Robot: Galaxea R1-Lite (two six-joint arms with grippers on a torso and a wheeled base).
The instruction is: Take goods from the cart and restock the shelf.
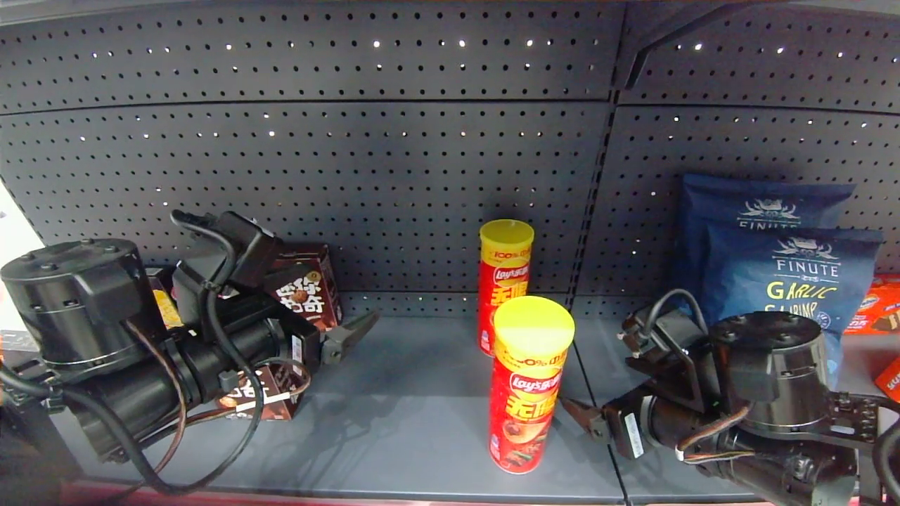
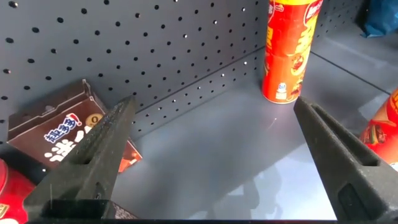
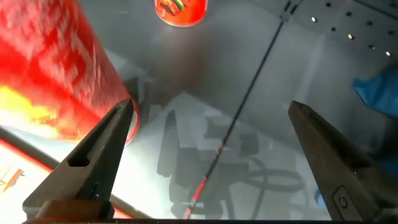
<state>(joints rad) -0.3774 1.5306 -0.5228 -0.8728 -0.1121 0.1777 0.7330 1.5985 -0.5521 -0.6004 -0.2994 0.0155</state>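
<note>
**Both grippers open over the shelf, two chip cans standing mid-deck**

The shelf is a grey metal deck closed at the back by a perforated back wall. A seam runs from back to front where two deck sections meet. The widest bare stretch lies between the brown boxes near the left end and the cans at the middle, reaching from the back wall to the front edge.

The rear can, red with a yellow lid, stands upright close to the back wall. The front can of the same kind stands upright nearer the front edge, just left of the seam and apart from the rear one.

The left gripper hangs low over the bare stretch with its jaws spread wide and nothing between them. An upright brown box stands behind it against the back wall, and another brown box lies under the arm.

The right gripper is also spread wide and holds nothing. One finger sits just beside the front can's lower part; contact cannot be judged.

Two blue bags lean at the back of the right section, with orange boxes at the far right end.
</note>
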